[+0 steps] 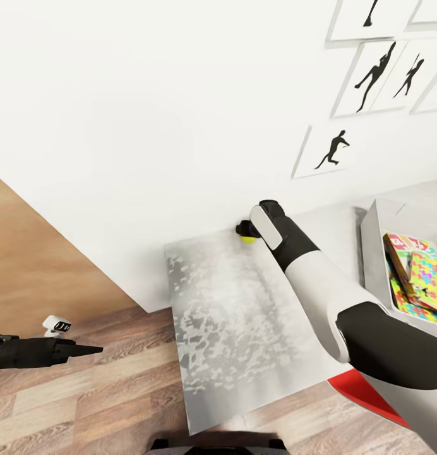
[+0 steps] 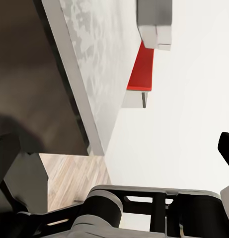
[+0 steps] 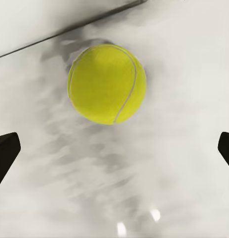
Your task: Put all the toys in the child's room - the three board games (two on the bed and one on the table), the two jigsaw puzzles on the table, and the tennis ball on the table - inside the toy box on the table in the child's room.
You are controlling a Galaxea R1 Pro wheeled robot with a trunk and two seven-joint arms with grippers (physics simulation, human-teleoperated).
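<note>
A yellow tennis ball (image 1: 248, 239) (image 3: 107, 83) lies on the grey mottled table (image 1: 231, 316) at its far edge, by the white wall. My right gripper (image 1: 243, 229) (image 3: 114, 151) hovers just over the ball, open, with its dark fingertips (image 3: 5, 153) spread wide and the ball ahead between them, untouched. At the table's right end stands the grey toy box (image 1: 372, 253), with colourful board games and a jigsaw puzzle (image 1: 427, 278) inside. My left gripper (image 1: 86, 349) hangs low over the wooden floor, left of the table, open and holding nothing.
A red chair (image 1: 364, 388) (image 2: 141, 69) sits under the table's near right side. Framed silhouette pictures (image 1: 329, 150) hang on the wall above the table. Wooden floor (image 1: 86, 404) stretches to the left and in front of the table.
</note>
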